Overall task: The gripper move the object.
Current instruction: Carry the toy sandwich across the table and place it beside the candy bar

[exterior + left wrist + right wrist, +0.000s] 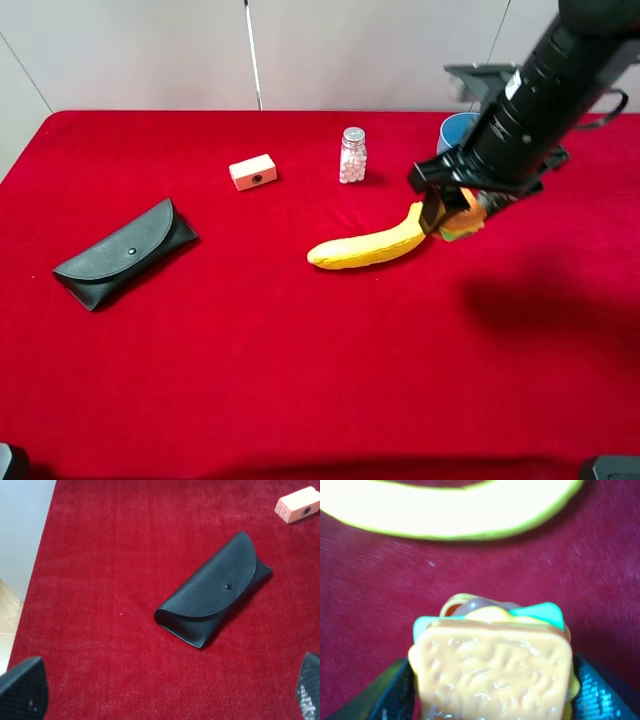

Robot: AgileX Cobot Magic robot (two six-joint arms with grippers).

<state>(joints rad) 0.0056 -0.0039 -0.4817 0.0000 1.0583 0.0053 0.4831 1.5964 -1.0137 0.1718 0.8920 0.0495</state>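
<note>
right gripper (447, 210) jaws clamped on the sandwich (495, 665), bread face toward the wrist cam, just beside the banana (368, 245) tip; it's off the counter (300, 380). left gripper (167, 687) jaws apart, well away over the glasses case (212, 597). right arm's move.

The cloth (300, 380) is an even deep red. The glasses case (125, 253) is black with a fine grain and one dark stud. The block (253, 172) is pink and white with a dark hole. The bottle (352, 156) is clear, holds pinkish-white beads and has a silver cap. The banana (370, 245) is yellow and the cup (455, 130) is blue. The toy sandwich (492, 670) has bumpy tan-orange bread with green, yellow and brown-red layers. The right gripper (452, 208) is black.
</note>
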